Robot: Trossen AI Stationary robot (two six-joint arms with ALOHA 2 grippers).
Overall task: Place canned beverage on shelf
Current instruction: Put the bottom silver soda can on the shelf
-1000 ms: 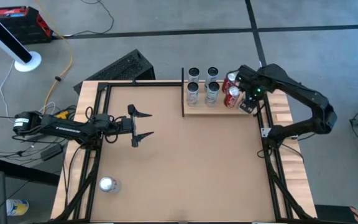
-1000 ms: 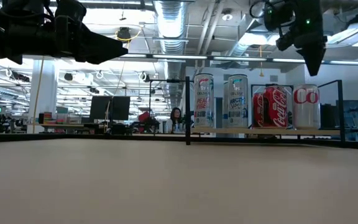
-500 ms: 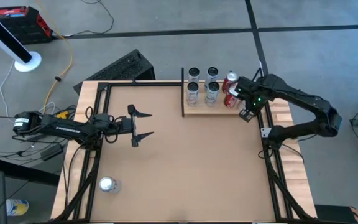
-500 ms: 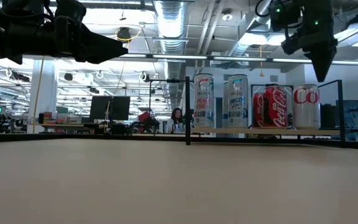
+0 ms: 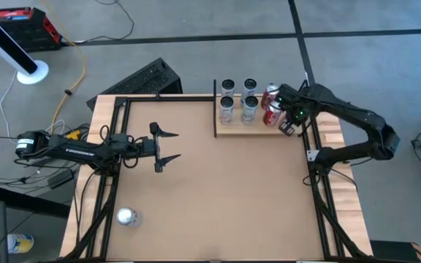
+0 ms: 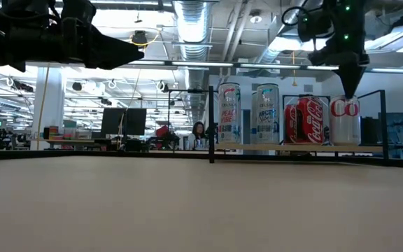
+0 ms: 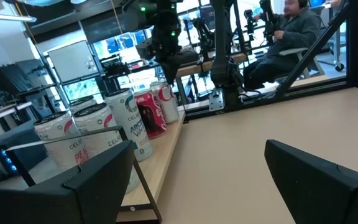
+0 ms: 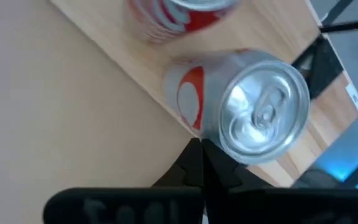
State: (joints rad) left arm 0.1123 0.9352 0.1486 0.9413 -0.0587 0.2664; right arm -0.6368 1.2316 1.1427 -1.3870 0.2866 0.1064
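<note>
The shelf (image 5: 258,129), a pale plank with a black rail, lies at the table's far right. White cans (image 6: 229,114) and a red can (image 6: 304,120) stand on it. A silver can (image 8: 253,112) stands upright at its right end. My right gripper (image 8: 199,149) is shut and points down, its tips (image 6: 348,91) level with the silver can's top. My left gripper (image 5: 168,145) hovers open over the table's left half, with nothing between its fingers. One more silver can (image 5: 126,216) stands near the table's near left corner. My right gripper points its shut fingertips (image 8: 194,155) down beside the rim (image 8: 219,146) of the silver can's top, on its table-facing side. I cannot tell whether they touch the can. The can stands upright on the shelf.
Black frame rails (image 5: 320,190) run along the table's left and right edges. The brown tabletop (image 5: 218,197) stretches between the shelf and the near can. A person (image 7: 291,31) sits beyond the table's right side.
My right gripper has come down over the shelf's right end, swinging a little toward the table's right edge and back. Its tips, first well above the cans, now stand at the silver can's top. The cans have not moved.
</note>
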